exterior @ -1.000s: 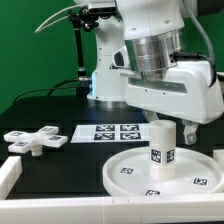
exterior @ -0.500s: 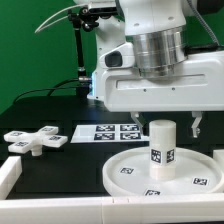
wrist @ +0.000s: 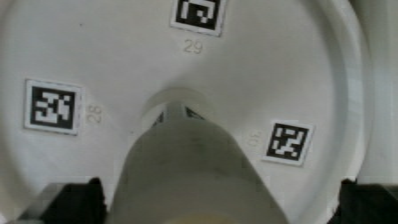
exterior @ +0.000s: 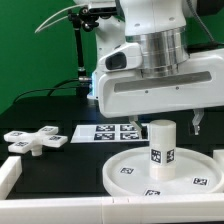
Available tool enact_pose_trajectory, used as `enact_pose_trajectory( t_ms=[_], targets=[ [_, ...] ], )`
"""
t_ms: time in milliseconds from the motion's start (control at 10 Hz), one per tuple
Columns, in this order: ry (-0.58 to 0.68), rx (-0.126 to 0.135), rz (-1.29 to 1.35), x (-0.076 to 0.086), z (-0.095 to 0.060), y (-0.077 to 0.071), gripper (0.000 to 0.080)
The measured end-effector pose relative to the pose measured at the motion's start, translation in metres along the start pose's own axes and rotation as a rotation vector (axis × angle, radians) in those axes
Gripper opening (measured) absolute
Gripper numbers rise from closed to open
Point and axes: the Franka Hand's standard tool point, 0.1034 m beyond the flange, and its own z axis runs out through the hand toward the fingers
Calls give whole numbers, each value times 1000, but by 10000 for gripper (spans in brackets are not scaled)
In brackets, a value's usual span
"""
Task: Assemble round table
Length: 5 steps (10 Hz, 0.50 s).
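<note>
The round disc (exterior: 192, 163) lay flat near the front edge of the black counter (exterior: 45, 115), on the exterior view's right, and the picture's border cut off its right side. A low white wall (exterior: 10, 176) closed the front corner on the exterior view's left. The cross base (exterior: 35, 141) lay flat close to that corner, well apart from the disc, with bare counter between them. The marker board (exterior: 112, 131) lay behind the disc.

The leg (exterior: 163, 150) stood upright in the middle of the disc, its long axis vertical, and two tags faced the exterior camera.

The arm pointed straight down over the leg. The hand (exterior: 166, 124) had its fingers (exterior: 135, 122) wide apart, one on each side of the leg's top, with a gap on both sides, and it gripped nothing. In the wrist view the leg (wrist: 196, 165) rose from the disc (wrist: 125, 60) between the dark fingertips (wrist: 71, 196).
</note>
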Motion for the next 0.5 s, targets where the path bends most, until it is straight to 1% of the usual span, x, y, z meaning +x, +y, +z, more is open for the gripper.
enact_pose_trajectory(
  t_ms=[200, 300, 400, 500],
  targets=[
    [-5, -34, -230, 3, -1, -1, 648],
    [-4, -53, -351, 5, -3, -5, 648],
    [-7, -56, -414, 5, -3, -8, 648],
    [-12, -56, -457, 4, -1, -8, 648]
  ],
)
